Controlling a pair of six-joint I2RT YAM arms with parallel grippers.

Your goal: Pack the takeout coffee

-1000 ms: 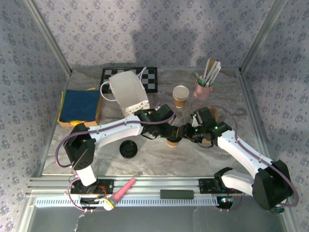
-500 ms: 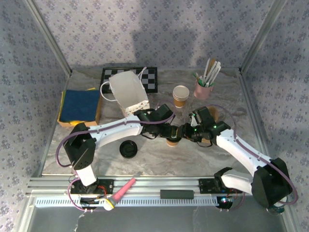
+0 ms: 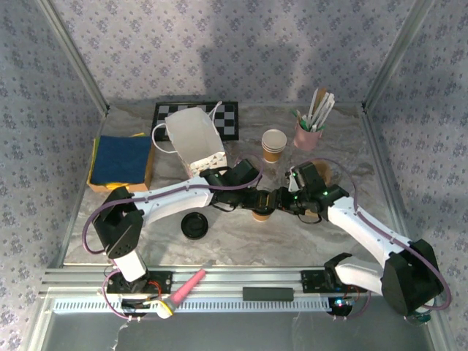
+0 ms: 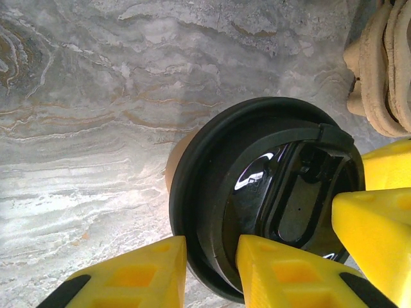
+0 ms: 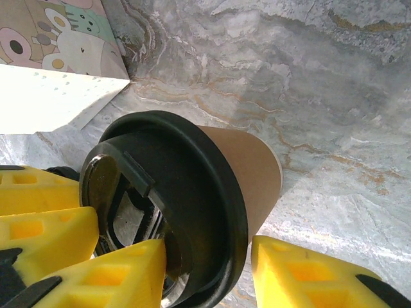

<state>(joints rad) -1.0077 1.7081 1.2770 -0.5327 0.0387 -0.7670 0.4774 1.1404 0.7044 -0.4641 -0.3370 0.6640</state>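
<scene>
The takeout coffee (image 3: pixel 260 215) is a tan paper cup (image 5: pixel 247 167) standing mid-table, with a black lid (image 4: pixel 270 192) sitting on its top. My left gripper (image 4: pixel 212 269) comes at it from the left and is shut on the lid's rim, one yellow finger (image 4: pixel 128 279) outside and the other on the lid's top. From the right, my right gripper (image 5: pixel 209 276) is shut on the same lid (image 5: pixel 173 205), one finger on the lid's top and one finger (image 5: pixel 308 276) outside the rim. Both grippers (image 3: pixel 254 201) (image 3: pixel 282 200) meet over the cup.
A second black lid (image 3: pixel 194 225) lies left of the cup. A white paper bag (image 3: pixel 194 139) stands behind the left arm, a stack of cups (image 3: pixel 274 145) and a pink holder of stirrers (image 3: pixel 308 134) at the back. Tan molded-pulp cup carriers lie right of the cup.
My left gripper's jaws have narrowed onto the lid's rim. Both arms have barely shifted; the cup stays in place.
</scene>
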